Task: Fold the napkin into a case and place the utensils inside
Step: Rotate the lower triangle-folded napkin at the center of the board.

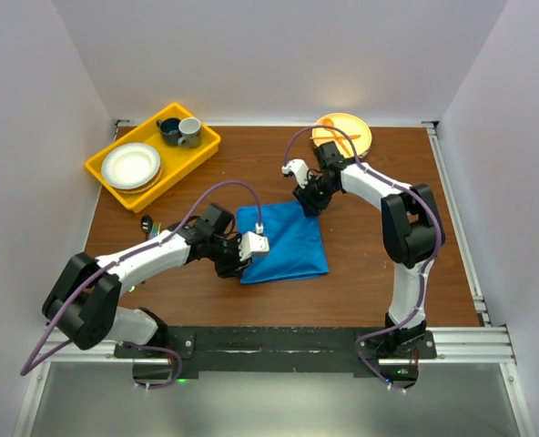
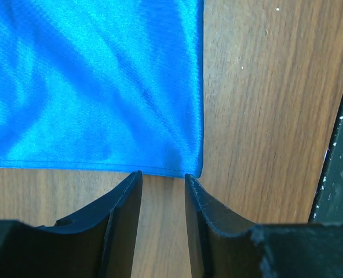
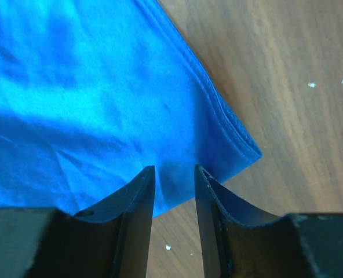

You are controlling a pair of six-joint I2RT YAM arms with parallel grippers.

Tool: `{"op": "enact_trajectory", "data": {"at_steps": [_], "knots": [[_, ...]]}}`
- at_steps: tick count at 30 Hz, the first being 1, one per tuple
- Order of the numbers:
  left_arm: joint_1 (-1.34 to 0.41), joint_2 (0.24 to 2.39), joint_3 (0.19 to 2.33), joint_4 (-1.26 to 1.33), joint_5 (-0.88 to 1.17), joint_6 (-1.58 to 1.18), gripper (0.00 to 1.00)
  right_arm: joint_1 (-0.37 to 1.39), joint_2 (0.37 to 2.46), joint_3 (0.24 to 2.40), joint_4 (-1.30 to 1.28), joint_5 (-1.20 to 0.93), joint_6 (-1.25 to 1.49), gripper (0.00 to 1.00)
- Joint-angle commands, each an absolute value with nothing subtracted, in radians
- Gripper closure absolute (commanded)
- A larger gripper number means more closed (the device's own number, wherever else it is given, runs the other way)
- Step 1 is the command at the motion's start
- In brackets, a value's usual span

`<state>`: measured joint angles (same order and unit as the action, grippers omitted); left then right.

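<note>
The napkin (image 1: 288,238) lies flat on the bench (image 1: 370,264). The left end effector (image 2: 163,176) is released, its tips just short of the napkin's hem beside one corner. The right end effector (image 3: 174,171), also released, straddles another corner of the napkin.

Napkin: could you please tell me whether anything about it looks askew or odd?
Slightly. The napkin lies skewed to the table edges, and in the right wrist view its folded layers are staggered at the corner, not flush. No damage shows.
</note>
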<state>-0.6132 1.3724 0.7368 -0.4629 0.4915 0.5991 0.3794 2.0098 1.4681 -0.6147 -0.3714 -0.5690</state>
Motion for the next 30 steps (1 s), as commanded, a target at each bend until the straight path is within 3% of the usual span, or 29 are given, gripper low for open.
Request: {"op": "enact_trajectory", "data": {"at_steps": [1, 10, 17, 21, 24, 30], "knots": [[-0.626, 1.376, 0.77, -0.46, 0.512, 0.638, 0.61, 0.38, 2.003, 1.431, -0.655, -0.337, -0.589, 0.65], [-0.701, 1.512, 0.805, -0.425, 0.333, 0.58, 0.76, 0.379, 1.902, 1.276, -0.689, -0.362, -0.555, 0.7], [-0.549, 1.578, 0.857, -0.393, 0.288, 0.629, 0.79, 0.408, 1.792, 1.145, -0.741, -0.449, -0.517, 0.72], [-0.506, 1.617, 0.957, -0.388, 0.313, 0.677, 0.64, 0.507, 1.706, 1.095, -0.762, -0.551, -0.497, 0.71], [-0.454, 1.603, 1.017, -0.394, 0.409, 0.617, 0.55, 0.518, 1.668, 1.141, -0.794, -0.685, -0.448, 0.63], [-0.39, 1.586, 1.057, -0.459, 0.523, 0.462, 0.53, 0.454, 1.732, 1.325, -0.839, -0.663, -0.452, 0.61]]}}
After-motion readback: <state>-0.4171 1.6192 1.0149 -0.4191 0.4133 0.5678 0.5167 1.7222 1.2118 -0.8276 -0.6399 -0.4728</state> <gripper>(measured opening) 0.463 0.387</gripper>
